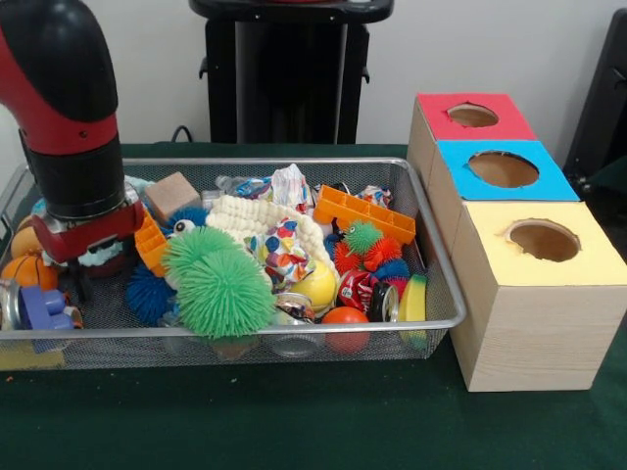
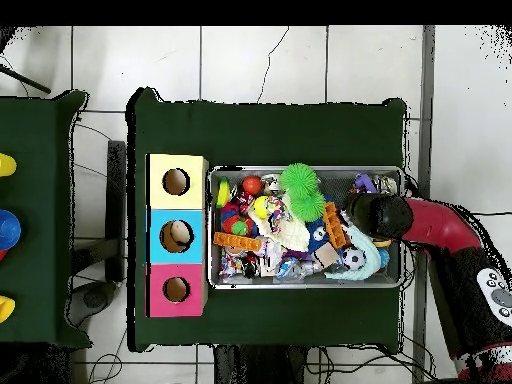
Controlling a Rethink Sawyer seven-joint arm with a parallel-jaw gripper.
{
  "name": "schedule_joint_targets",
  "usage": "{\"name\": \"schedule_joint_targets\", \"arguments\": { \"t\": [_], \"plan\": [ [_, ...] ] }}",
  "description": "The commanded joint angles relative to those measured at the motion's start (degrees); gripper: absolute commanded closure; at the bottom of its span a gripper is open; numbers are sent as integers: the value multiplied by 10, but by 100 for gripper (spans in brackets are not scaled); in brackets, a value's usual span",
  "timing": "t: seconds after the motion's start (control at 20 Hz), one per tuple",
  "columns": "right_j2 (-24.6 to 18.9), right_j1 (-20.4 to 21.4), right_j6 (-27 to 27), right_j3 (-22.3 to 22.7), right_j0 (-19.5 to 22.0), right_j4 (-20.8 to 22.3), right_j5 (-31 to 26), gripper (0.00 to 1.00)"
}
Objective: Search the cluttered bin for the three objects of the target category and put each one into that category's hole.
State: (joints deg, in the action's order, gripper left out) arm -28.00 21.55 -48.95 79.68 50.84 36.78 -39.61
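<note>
The arm (image 1: 61,108) reaches down into the wire bin (image 1: 431,323) at the end farthest from the three-hole box (image 1: 534,294), its claw (image 1: 78,279) over a bare patch of the bin's floor, but I cannot tell whether it is apart, together or clamped on anything. Which category is wanted is not shown either. The pile is tightly packed: a purple block and an orange block (image 1: 150,245) sit just beside the claw, so a lift could drag a neighbour out or snag the mesh, and the carry to the box runs along the whole bin.
</note>
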Motion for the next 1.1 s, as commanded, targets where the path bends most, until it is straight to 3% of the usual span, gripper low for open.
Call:
{"name": "schedule_joint_targets", "arguments": {
  "t": [0.05,0.55,1.1],
  "plan": [
    [-73,-75,207,-45,44,50,13,0],
    [-93,-103,238,-94,53,86,-4,0],
    [-79,-64,197,-86,27,113,-6,0]
  ]
}}
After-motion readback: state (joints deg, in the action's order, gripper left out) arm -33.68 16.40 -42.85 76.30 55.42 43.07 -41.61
